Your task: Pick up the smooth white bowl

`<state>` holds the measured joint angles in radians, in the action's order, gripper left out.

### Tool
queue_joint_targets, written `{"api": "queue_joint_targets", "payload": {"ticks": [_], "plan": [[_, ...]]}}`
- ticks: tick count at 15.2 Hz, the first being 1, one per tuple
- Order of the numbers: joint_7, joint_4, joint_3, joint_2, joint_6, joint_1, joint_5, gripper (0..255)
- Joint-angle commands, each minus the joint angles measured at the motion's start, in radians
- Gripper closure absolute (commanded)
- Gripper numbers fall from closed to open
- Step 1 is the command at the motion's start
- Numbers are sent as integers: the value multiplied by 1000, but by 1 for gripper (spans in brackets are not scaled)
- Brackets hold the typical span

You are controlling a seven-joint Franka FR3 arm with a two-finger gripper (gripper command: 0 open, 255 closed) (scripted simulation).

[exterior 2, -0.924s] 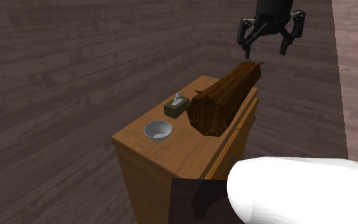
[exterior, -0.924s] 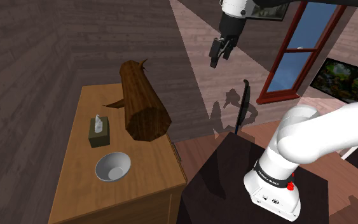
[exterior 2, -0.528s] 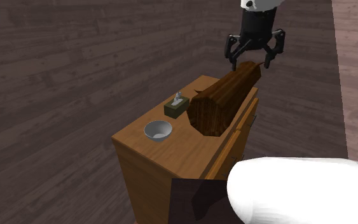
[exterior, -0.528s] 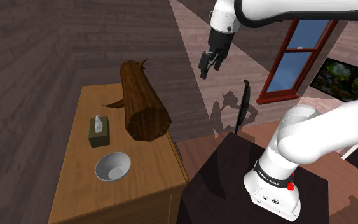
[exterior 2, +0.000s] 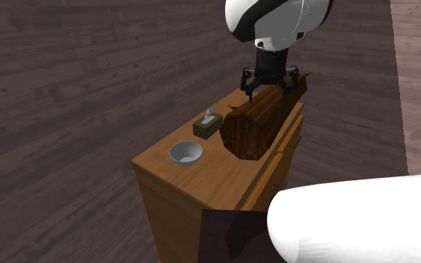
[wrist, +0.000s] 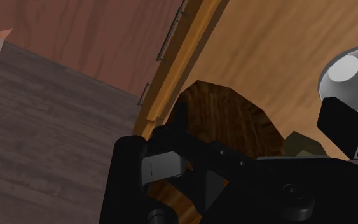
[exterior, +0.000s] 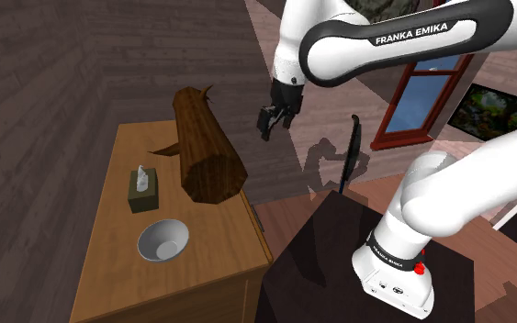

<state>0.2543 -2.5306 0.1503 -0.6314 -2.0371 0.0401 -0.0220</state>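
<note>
Right now we are holding our all-black two-finger gripper (exterior: 270, 121) in the air with its fingers spread wide and nothing between them, and it is hanging from the white arm (exterior: 385, 41) that is arching over from the dark box stand (exterior: 325, 252). In the second exterior view the gripper is hovering just above the far part of a big, rough brown log (exterior 2: 257, 123), which is lying lengthwise along the top of a light brown wooden cabinet (exterior: 109, 275). We are seeing the smooth, glossy white bowl (exterior: 162, 240) sitting upright and empty on that cabinet top, near the end closest to the stand in the shoulder view, well apart from the gripper. A small olive-green tissue box (exterior: 142, 190) with a white tissue poking out is standing just beside the bowl, and the log's cut end is lying near both of them without touching either. In the wrist view the log's round cut face is showing beyond the fingers, with the bowl further off beside it. A red-framed window (exterior: 431, 78) is showing on the wall behind the arm
</note>
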Motion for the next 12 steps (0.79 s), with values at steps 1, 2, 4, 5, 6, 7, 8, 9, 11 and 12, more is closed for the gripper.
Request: {"api": "queue_joint_targets", "payload": {"ticks": [1, 2, 4, 5, 6, 7, 8, 9, 11, 12], "plan": [[33, -22, 21, 51, -75, 5, 13, 0], [49, -27, 32, 80, -109, 6, 18, 0], [82, -31, 53, 142, -176, 9, 25, 0], [98, -30, 64, 175, -209, 9, 27, 0], [115, -28, 75, 210, -242, 10, 28, 0], [133, -25, 86, 245, -274, 10, 28, 0], [151, -20, 97, 281, -306, 9, 26, 0], [170, -14, 108, 318, -337, 8, 23, 0], [210, 4, 130, 395, -396, 5, 11, 0], [231, 15, 140, 434, -425, 3, 2, 0]]}}
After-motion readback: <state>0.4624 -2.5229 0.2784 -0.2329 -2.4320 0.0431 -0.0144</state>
